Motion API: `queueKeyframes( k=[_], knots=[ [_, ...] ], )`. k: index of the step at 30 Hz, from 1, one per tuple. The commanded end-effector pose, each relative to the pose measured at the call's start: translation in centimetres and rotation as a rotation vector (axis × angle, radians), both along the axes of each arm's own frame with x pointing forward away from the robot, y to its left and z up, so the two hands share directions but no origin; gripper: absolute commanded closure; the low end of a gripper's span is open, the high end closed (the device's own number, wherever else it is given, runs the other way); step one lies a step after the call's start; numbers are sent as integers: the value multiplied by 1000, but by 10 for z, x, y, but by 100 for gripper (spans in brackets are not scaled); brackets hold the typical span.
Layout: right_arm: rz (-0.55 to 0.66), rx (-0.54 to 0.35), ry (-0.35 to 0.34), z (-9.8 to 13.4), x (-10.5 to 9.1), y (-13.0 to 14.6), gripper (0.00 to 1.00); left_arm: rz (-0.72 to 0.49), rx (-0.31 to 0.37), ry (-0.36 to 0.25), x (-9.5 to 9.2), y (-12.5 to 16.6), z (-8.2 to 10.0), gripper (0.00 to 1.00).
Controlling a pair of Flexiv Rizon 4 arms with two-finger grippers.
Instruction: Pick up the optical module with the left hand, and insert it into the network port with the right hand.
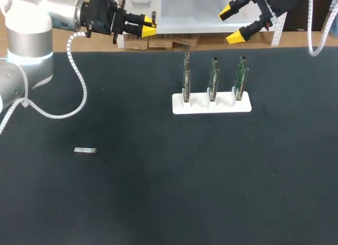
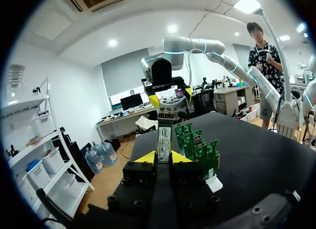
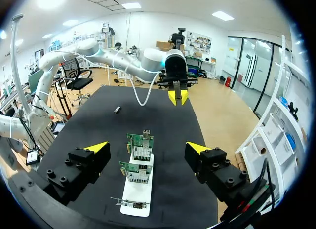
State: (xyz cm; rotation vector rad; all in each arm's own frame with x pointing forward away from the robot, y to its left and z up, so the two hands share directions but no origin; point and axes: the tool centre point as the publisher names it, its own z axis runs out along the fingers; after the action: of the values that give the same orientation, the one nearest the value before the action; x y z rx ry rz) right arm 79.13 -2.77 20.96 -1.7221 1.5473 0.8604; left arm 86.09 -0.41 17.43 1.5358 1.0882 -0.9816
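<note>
Spare module (image 1: 84, 150) lying flat, bench (image 1: 158, 192) left half. Left end effector (image 1: 150, 27) over far edge, clamped on optical module (image 2: 164, 140), white printed label. Right end effector (image 1: 231, 24) gaping. Three green cards (image 1: 213, 76) upright in white holder (image 1: 211, 106).

A white rack (image 1: 200, 108) stands on the black table (image 1: 169, 192), toward its far edge.

module (image 2: 164, 137) in left hand (image 2: 164, 158) | another module (image 1: 84, 150) on table (image 1: 158, 197) left of stand (image 1: 211, 105)

No readable fine print
The optical module (image 2: 164, 124) bears a white label (image 2: 164, 142) with a readable intel logo and fine lines too small to make out.
</note>
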Motion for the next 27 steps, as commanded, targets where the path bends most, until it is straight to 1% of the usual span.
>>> queueKeyframes(
  k=[1, 22, 24, 26, 27],
  knots=[
    [-3, 0, -2, 0, -2, 0, 0, -242, 71, 46, 9, 0, 1, 100],
    [-3, 0, -2, 0, -2, 0, 0, -242, 71, 46, 9, 0, 1, 100],
    [-3, 0, -2, 0, -2, 0, 0, -278, 51, 49, 11, -6, -1, 100],
    [-3, 0, -2, 0, -2, 0, 0, -290, 61, 48, 10, -16, -3, 100],
    [-3, 0, -2, 0, -2, 0, 0, -296, 39, 41, 10, -19, -5, 100]
  ],
)
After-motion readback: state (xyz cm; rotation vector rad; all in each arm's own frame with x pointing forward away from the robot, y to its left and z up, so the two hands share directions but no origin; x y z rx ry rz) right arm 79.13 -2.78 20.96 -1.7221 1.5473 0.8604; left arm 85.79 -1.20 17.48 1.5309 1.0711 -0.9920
